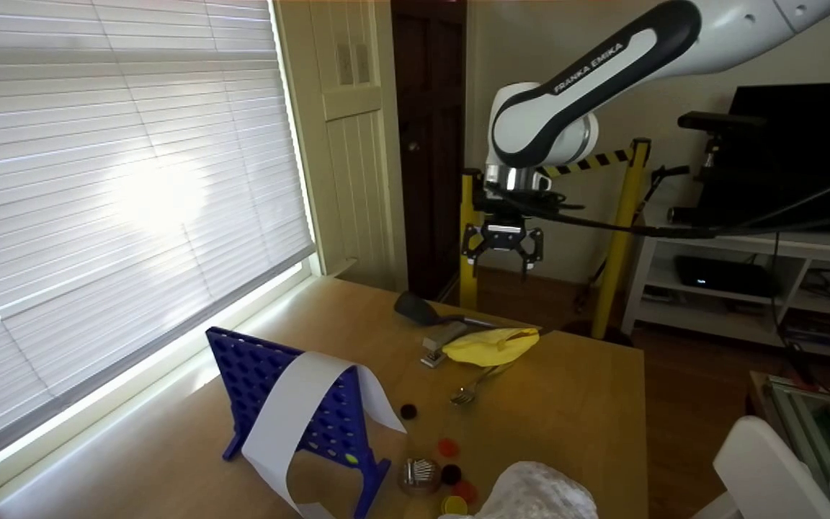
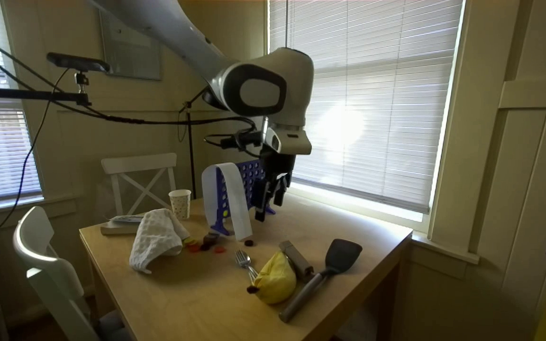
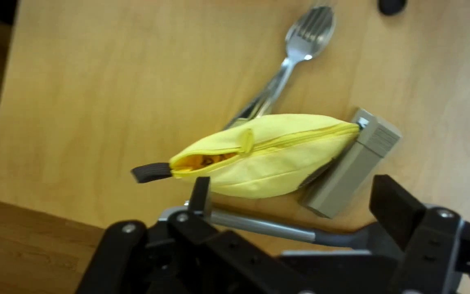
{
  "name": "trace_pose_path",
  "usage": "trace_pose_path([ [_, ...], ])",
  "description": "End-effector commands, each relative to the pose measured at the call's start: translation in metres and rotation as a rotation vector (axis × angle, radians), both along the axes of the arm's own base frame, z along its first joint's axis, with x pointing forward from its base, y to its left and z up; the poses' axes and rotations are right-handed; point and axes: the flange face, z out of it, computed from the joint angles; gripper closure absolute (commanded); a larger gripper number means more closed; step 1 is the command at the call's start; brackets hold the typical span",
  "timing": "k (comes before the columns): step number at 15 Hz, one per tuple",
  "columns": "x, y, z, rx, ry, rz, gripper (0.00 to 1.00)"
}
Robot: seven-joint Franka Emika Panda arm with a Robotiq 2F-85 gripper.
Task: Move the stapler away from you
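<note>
Daylight comes through the blind (image 1: 119, 144) beside the table (image 1: 581, 418), flaring to a white, featureless patch on it in both exterior views. The table's edge on that side is washed pale; the opposite side is warmer and dimmer. Beyond the table, in an exterior view, the door (image 1: 429, 144) sinks to deep brown with little detail; past the table, in an exterior view, a second window (image 2: 3, 135) is bright, blown out near its top. Over the table, the wrist view is slightly blurred: the fork (image 3: 300, 45) has smeared tines, the fingers (image 3: 394, 208) look nearly black, and a soft shadow lies on the table along the yellow pouch (image 3: 271, 171).
</note>
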Motion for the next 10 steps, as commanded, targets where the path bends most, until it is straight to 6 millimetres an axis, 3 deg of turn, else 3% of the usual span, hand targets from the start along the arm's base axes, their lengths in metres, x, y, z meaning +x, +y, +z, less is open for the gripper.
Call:
trace_pose_path([
  [1, -0.08, -0.019, 0.023, 0.006, 0.067, 0.192, 0.0],
  [2, -0.099, -0.026, 0.026, 0.01, 0.075, 0.25, 0.0],
  [3, -0.057, -0.024, 0.019, 0.007, 0.065, 0.157, 0.0],
  [6, -0.091, -0.033, 0.026, 0.02, 0.065, 0.216, 0.0],
  [10, -0.094, -0.027, 0.023, 0.025, 0.07, 0.23, 0.0],
])
